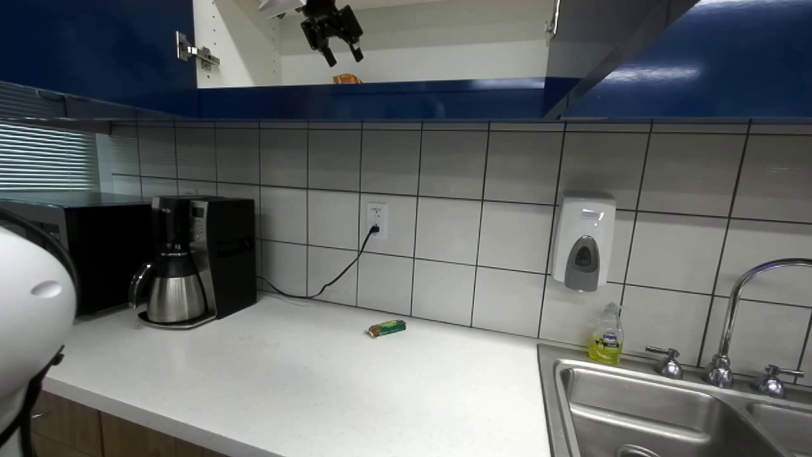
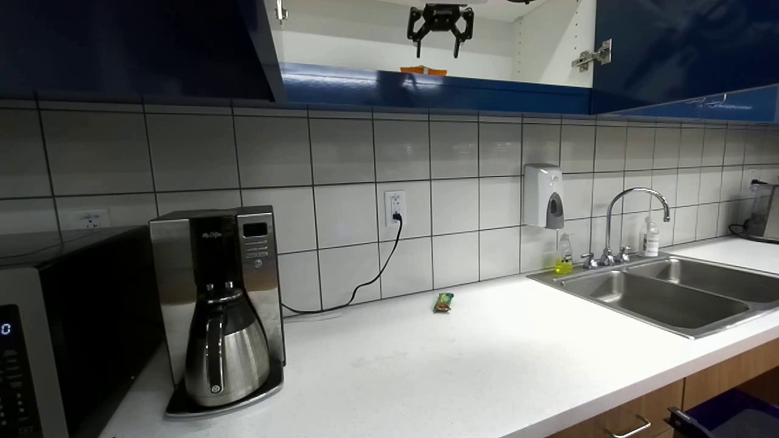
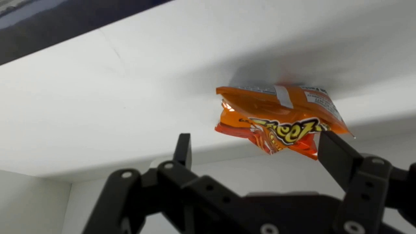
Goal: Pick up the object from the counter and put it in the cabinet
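A black two-finger gripper (image 2: 437, 55) hangs inside a wall cabinet (image 1: 457, 54), its fingers spread apart and holding nothing. Just below the fingertips, a crinkled orange snack packet (image 3: 279, 110) rests on the cabinet's white floor (image 3: 97, 113); in both exterior views only its top shows above the dark blue front edge (image 2: 365, 82), and a small gap parts it from the gripper. The placing looks done, so the step in hand is probably to back away without disturbing the packet. That calls for leaving the fingers wide and rising a little, straight up, before drawing out toward the near side. In the wrist view one finger (image 3: 338, 159) overlaps the packet's edge, so a sideways swing or an early squeeze could snag the shiny wrapper and drag it along. As for room, the far wall (image 3: 260, 177) seems close behind the packet, while the side walls (image 1: 235, 44) stand apart from the gripper to left and right. The left door (image 1: 95, 57) and right door (image 2: 688, 48) are swung out, leaving a broad way toward the near side, with the front edge to clear. Little of the cabinet's top shows, so headroom is hard to judge. Well below, a small green wrapped item (image 1: 386, 328) lies on the white counter (image 1: 355, 387).
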Robot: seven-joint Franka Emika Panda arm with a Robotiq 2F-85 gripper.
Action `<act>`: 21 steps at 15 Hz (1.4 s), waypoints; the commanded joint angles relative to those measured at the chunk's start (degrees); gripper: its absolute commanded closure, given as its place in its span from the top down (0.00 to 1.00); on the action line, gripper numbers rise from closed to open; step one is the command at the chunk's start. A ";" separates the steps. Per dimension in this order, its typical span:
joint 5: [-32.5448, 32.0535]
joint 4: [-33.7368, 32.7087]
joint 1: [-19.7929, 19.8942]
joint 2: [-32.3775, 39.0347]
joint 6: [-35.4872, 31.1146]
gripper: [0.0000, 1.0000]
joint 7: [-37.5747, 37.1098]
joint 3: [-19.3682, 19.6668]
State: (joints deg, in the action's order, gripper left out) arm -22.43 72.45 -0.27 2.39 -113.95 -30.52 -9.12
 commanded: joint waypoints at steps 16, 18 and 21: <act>12.87 27.11 -0.89 -25.72 5.33 1.00 15.57 2.40; 13.63 29.82 -1.07 -28.19 8.44 1.00 16.58 2.27; 15.11 34.63 -1.78 -31.59 11.55 1.00 18.36 2.44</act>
State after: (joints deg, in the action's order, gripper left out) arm -9.39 101.66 -0.96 -24.81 -104.85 -15.08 -7.56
